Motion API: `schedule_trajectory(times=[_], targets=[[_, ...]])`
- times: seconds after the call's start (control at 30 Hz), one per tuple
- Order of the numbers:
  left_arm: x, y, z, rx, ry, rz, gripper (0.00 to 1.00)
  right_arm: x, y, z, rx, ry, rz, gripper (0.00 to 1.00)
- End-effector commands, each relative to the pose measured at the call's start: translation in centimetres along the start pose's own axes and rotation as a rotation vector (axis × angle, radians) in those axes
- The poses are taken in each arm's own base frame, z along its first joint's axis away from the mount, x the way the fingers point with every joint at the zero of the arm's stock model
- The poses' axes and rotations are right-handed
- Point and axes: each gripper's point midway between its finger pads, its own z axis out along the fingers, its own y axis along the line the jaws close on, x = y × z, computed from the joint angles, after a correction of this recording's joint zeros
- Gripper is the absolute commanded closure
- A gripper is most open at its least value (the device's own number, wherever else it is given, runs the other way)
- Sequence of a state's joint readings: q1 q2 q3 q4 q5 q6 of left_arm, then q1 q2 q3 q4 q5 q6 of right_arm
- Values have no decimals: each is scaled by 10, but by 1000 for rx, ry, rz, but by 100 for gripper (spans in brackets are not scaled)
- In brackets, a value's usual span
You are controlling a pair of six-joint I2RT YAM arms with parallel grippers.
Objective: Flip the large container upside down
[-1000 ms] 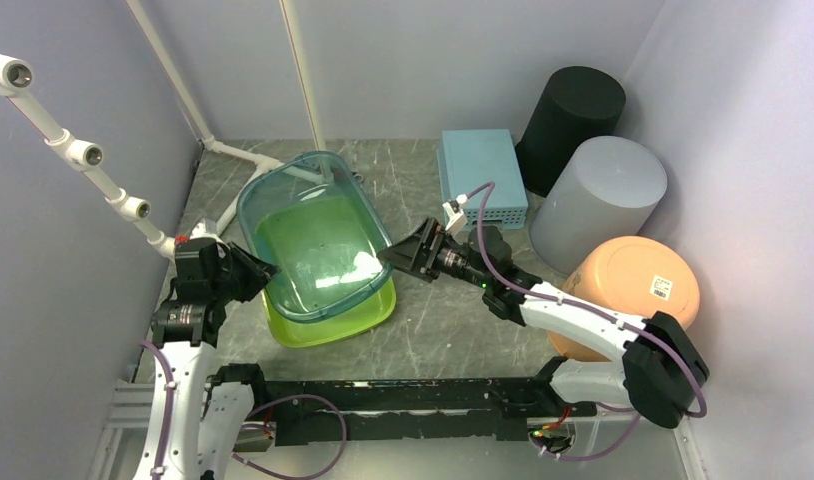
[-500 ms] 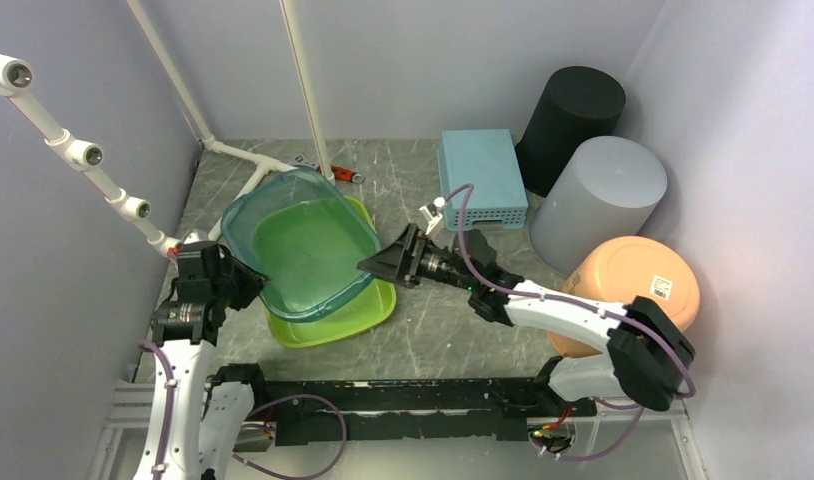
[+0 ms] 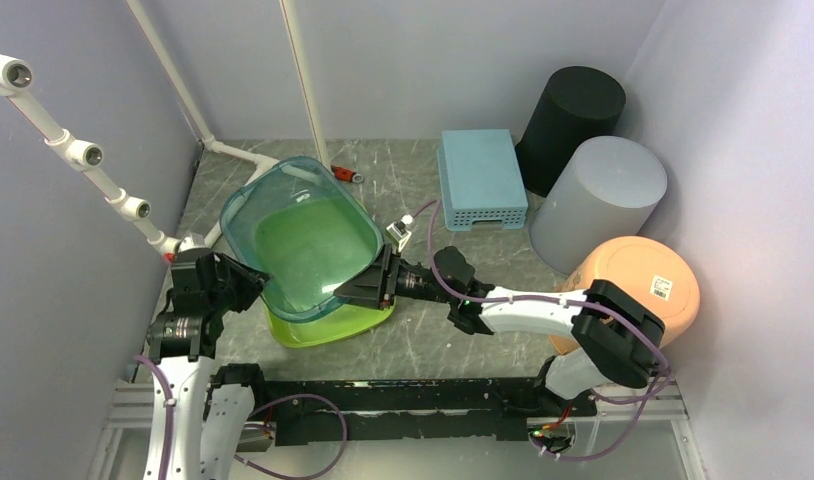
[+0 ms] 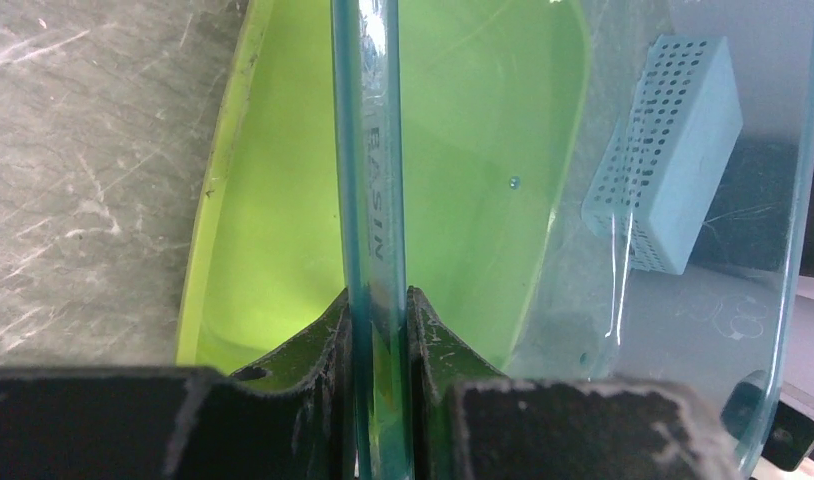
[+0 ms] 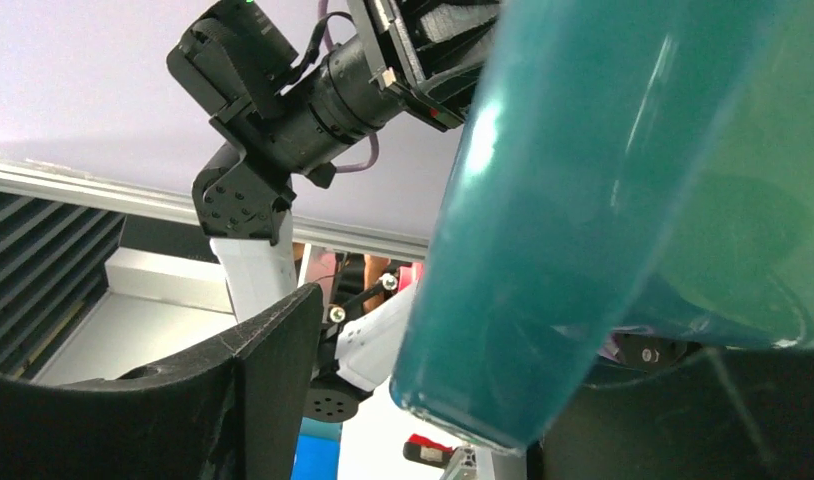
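The large clear teal basin [image 3: 303,235] hangs tilted above a lime green tub [image 3: 375,316], its opening facing up. My left gripper [image 3: 251,285] is shut on the basin's left rim; in the left wrist view both pads clamp the rim [image 4: 373,200] where my left gripper [image 4: 378,330] bites it, with the green tub [image 4: 463,150] behind. My right gripper [image 3: 359,290] is at the basin's near right rim. In the right wrist view my right gripper [image 5: 473,400] is open around the basin's edge [image 5: 603,200], with a gap beside the left finger [image 5: 273,380].
A light blue perforated box [image 3: 483,178] lies behind. An upturned black bin [image 3: 573,110], a grey bin [image 3: 603,200] and an orange bowl [image 3: 638,285] stand at the right. White pipes [image 3: 73,150] run along the left wall. A small red-handled item [image 3: 345,176] lies at the back.
My right gripper has moved left and nearer along the basin's right rim, now straddling its edge. The basin has shifted left and tilted; the left gripper still holds its rim.
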State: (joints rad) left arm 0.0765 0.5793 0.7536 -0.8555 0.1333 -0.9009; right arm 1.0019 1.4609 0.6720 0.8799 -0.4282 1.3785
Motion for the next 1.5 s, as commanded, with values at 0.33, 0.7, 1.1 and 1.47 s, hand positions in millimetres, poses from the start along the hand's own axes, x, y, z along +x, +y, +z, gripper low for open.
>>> schedule_trajectory(times=[0.33, 0.7, 1.1, 1.47], targets=[[14, -28, -23, 162, 84, 154, 97, -44, -1, -14, 83, -263, 33, 54], [26, -49, -28, 331, 160, 334, 97, -51, -24, -22, 167, -324, 95, 45], [32, -47, -17, 331, 207, 317, 97, -53, -13, -24, 116, -330, 113, 73], [34, -29, 0, 228, 240, 270, 97, -54, 1, -17, 131, -287, -52, 58]])
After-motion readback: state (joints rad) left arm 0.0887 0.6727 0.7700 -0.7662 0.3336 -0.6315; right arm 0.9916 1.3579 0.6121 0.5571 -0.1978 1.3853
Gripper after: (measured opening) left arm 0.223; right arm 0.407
